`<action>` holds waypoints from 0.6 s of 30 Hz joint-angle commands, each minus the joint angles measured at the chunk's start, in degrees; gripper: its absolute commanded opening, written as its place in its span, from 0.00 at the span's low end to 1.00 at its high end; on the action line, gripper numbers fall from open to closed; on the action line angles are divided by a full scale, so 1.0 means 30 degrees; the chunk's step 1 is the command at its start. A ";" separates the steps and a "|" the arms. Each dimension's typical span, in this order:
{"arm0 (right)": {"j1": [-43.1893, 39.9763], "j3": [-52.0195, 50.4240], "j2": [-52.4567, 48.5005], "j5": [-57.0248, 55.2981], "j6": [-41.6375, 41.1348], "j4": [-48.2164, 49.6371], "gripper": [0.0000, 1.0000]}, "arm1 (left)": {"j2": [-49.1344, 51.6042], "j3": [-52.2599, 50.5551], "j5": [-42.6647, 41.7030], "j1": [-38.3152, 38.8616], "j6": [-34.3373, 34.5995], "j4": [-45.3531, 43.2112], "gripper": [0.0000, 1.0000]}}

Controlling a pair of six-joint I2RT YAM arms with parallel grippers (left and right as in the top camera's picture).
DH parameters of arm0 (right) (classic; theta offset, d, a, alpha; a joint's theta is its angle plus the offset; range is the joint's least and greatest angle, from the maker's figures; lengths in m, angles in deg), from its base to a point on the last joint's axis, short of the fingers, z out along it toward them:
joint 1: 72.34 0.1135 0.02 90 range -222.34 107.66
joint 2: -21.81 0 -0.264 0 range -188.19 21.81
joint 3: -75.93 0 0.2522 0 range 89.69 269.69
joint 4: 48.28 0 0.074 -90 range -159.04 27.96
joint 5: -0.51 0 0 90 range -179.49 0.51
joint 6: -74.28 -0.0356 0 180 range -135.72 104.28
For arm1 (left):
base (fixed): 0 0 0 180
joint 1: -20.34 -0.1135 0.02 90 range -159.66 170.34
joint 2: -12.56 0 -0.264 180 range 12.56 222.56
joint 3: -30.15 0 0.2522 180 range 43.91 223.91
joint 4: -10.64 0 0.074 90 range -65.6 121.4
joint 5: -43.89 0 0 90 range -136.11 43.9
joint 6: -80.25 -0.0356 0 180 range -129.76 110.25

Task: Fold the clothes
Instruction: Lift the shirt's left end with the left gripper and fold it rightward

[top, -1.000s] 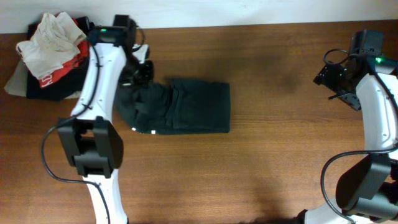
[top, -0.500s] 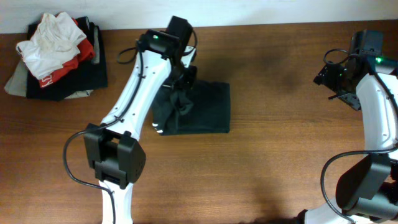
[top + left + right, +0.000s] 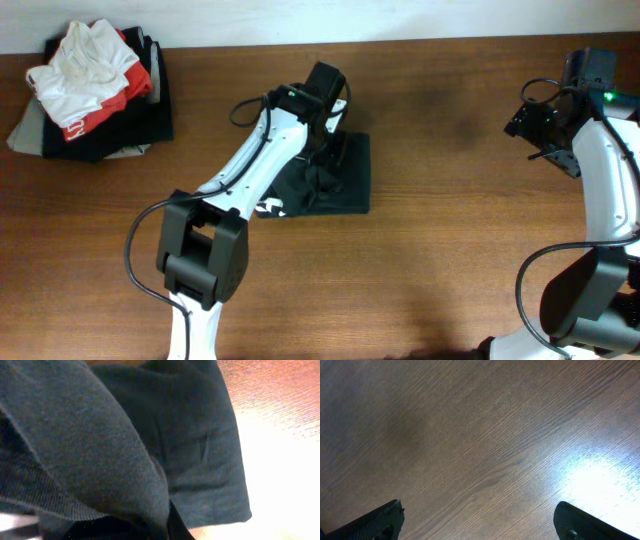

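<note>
Charcoal T-shirt [image 3: 350, 180] part-folded on the table [image 3: 450, 250], well right of the clothes pile [image 3: 90, 90].
Left end effector [image 3: 325, 150] is clamped on a raised flap, and a crooked release could bunch the fold. Right end effector [image 3: 479, 522], farther right of the pile, gapes empty.

Nothing legible anywhere. The red garment [image 3: 100, 115], well left of the black T-shirt [image 3: 350, 180], carries small white lettering, too small to make out.
</note>
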 commanded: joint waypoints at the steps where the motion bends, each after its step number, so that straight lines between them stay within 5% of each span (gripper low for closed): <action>1: -0.0007 0.0015 -0.0095 -0.0444 -0.0102 0.0066 0.99 | -0.0430 -0.0823 -0.0532 0.0503 0.0175 -0.0699 0.06; 11: -0.0007 0.0015 -0.0095 -0.0444 -0.0102 0.0066 0.99 | -0.0437 -0.0896 -0.0809 0.1676 0.0168 -0.2098 0.00; 18: -0.0007 0.0015 -0.0095 -0.0444 -0.0102 0.0066 0.99 | -0.0430 -0.0903 -0.0816 0.1887 0.0168 -0.2251 0.08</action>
